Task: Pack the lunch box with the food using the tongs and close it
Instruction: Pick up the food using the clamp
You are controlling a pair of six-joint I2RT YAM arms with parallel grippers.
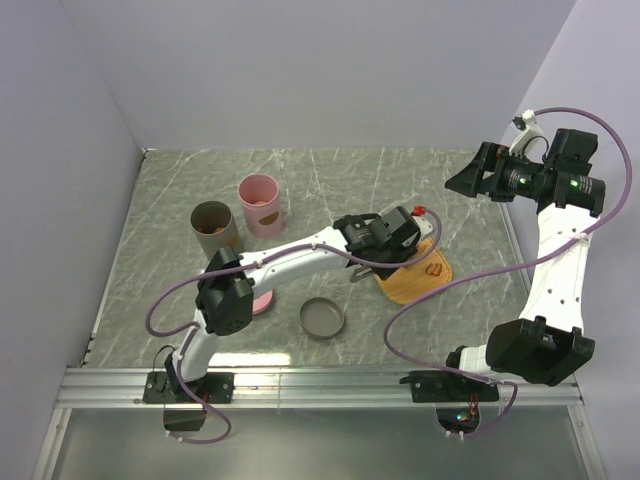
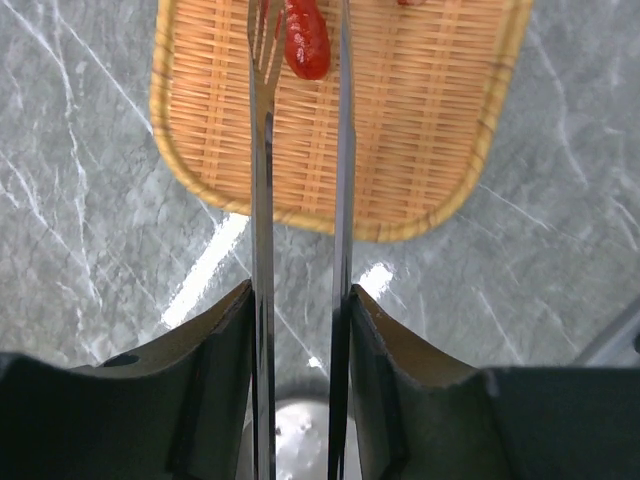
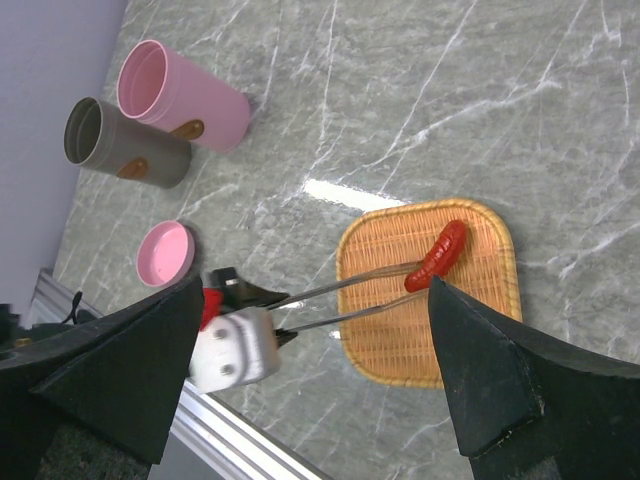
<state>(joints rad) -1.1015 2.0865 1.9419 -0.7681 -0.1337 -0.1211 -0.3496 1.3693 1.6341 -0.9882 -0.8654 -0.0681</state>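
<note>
Nearest the arm bases, a round grey metal lid lies flat on the grey marble-patterned table. In the left wrist view only a silvery arc of it shows, at the bottom edge between the fingers.

The left gripper is clamped on the long silver metal tongs. Its two dark fingers press against the outer faces of the two slim arms, which run forward nearly parallel. The joined end of the tongs is cut off below the frame.

Beyond the fingers, the tong tips reach over the orange woven square tray, whose far edge is out of view. The glossy red strip of food lies on the tray between the tips, beside the slotted left one. Whether it is pinched cannot be told. A second reddish scrap at the upper edge is cut off.

A flat pink lid rests left of the tray and is partly covered by the left arm in the top view.

Farther back, an open pink cylinder and an open grey-brown cylinder stand side by side. Their insides are partly in view.

The right gripper hangs raised at the table's right side, well apart from the tray. Its fingers are spread wide with nothing between them.
</note>
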